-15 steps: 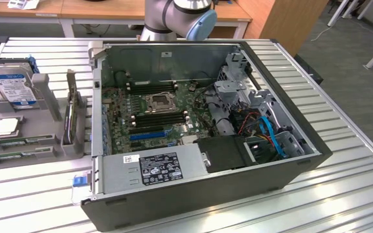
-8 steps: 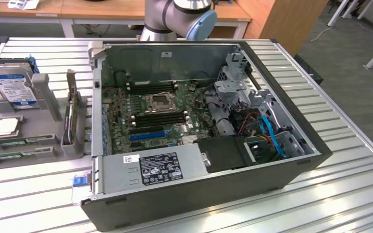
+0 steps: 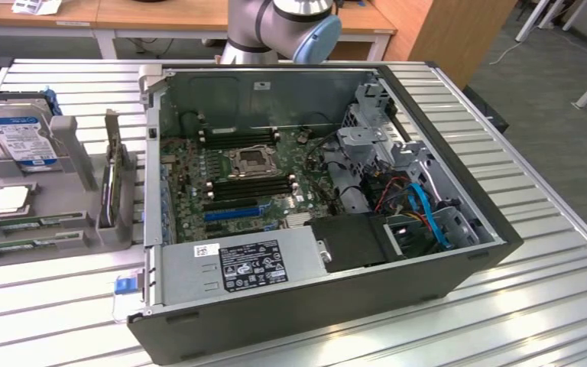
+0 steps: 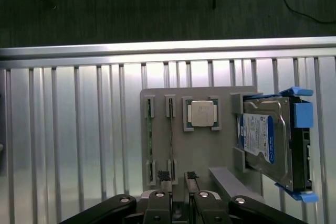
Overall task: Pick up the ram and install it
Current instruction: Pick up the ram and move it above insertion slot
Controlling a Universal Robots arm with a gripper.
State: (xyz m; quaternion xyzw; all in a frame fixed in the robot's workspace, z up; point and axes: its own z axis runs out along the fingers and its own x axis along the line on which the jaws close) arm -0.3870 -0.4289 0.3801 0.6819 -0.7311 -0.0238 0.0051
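I have the opened computer case (image 3: 304, 313) lying on the desk (image 3: 538, 306), with the motherboard (image 3: 242, 180) inside and the power supply (image 3: 242, 264) at its near end. Just beside it, on the exterior view's left, sits a holder (image 3: 110, 233). The hard drive (image 3: 18, 134) is at its far end, the processor chip (image 3: 8, 199) nearer, the ram (image 3: 34, 223) in the nearest slots, and an expansion card (image 3: 115, 180) upright on the case side.

Ram (image 4: 171, 129) open from above; CPU (image 4: 202, 114) flat alongside; hard drive (image 4: 265, 140) stands beyond.

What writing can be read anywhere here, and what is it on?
No text is readable.
Black label on the power supply: print too small.
White sticker beside it: too small.
Blue-and-white label on the hard drive: blurred.
Processor: markings too faint.
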